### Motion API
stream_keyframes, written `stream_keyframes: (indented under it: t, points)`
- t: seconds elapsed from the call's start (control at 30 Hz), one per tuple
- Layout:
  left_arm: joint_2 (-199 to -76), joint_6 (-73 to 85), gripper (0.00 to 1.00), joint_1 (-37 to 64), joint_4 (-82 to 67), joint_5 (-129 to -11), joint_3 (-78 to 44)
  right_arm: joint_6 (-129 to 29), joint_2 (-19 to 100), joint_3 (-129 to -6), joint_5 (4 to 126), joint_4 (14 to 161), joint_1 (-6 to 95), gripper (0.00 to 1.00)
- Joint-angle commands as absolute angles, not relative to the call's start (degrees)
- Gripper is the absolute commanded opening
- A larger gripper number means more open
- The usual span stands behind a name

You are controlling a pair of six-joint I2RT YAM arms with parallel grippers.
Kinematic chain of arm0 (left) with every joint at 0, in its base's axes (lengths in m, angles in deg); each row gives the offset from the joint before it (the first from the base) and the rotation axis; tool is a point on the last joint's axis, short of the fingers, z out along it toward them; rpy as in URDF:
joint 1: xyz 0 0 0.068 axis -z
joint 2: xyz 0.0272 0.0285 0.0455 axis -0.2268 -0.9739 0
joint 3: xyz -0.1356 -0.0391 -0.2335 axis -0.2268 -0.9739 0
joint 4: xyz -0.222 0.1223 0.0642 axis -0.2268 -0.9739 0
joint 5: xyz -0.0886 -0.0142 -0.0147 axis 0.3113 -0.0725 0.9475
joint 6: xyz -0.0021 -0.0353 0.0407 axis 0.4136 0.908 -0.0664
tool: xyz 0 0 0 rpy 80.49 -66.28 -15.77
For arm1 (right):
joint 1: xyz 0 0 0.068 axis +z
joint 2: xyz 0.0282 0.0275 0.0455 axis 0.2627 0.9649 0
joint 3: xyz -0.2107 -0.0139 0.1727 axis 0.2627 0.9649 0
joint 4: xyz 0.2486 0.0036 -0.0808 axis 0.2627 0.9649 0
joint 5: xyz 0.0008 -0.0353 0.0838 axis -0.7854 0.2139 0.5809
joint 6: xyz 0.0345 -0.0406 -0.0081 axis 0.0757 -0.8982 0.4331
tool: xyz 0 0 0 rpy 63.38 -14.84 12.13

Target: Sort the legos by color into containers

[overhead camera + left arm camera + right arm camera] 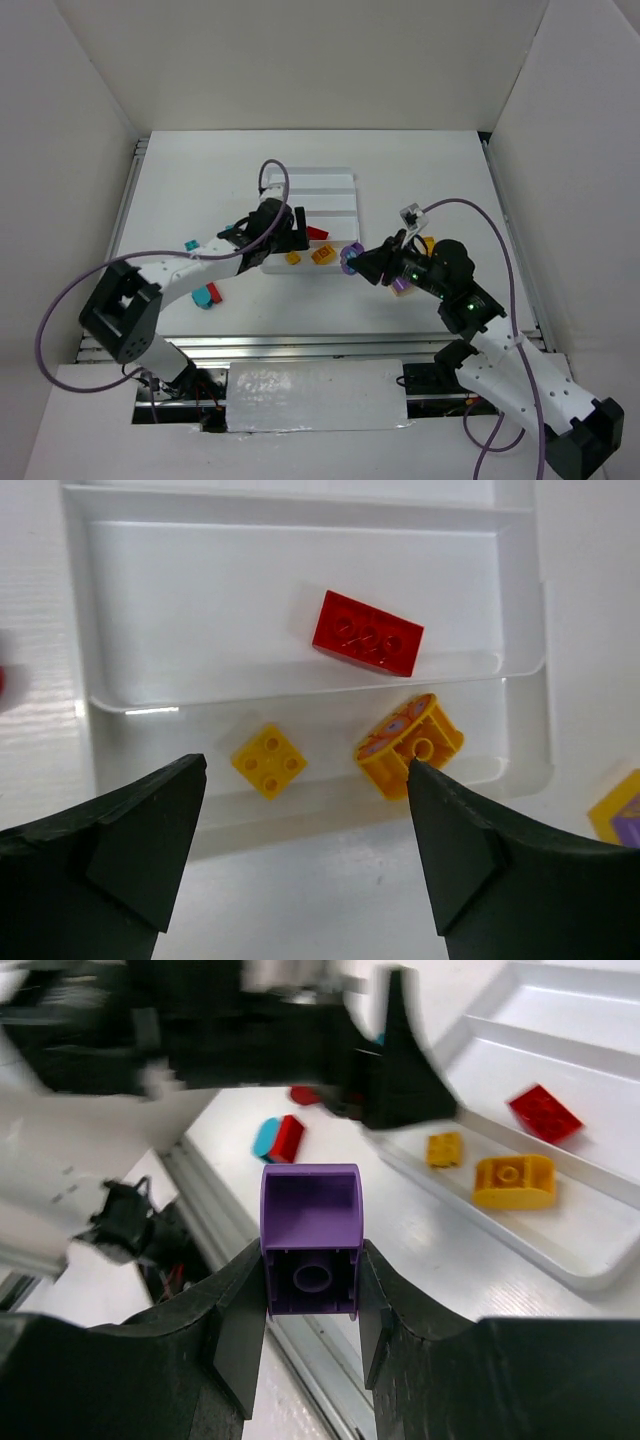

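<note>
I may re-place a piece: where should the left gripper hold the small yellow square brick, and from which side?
Likely from above, on two opposite flat sides of the small yellow square brick. It lies studs up, turned diagonally to the tray walls, so the open left gripper should rotate.

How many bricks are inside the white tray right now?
3. A red brick in the second compartment; a small yellow brick and a rounded yellow brick in the nearest one. The left arm may hide others.

Right tool (pixel 352 261) gripping purple brick (pixel 348 257), left tool (pixel 294 233) at tray (pixel 325 185)
</note>
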State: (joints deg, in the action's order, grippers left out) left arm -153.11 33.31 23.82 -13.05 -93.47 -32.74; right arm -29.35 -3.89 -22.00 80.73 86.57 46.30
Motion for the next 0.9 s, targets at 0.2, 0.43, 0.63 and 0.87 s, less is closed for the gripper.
stream_keyframes:
  t: [0.2, 0.43, 0.63, 0.87]
  points:
    - [-127.8, 38.2, 0.99, 23.4, -28.6, -105.6, -33.4, -21.8, 27.1, -39.4, 58.9, 91.0, 45.7, 0.0]
    - [-117.5, 31.9, 1.0, 24.2, -46.4, -104.4, -29.6, -22.8, 55.4, -69.0, 47.0, 106.2, 45.4, 0.0]
    - [-109.7, 26.1, 1.0, 24.5, -52.7, -99.9, -30.2, -24.5, 72.4, -88.4, 39.9, 115.2, 45.0, 0.05]
    - [-103.5, 22.9, 1.0, 24.5, -49.7, -98.3, -36.5, -25.6, 82.8, -97.0, 38.4, 117.5, 43.4, 0.14]
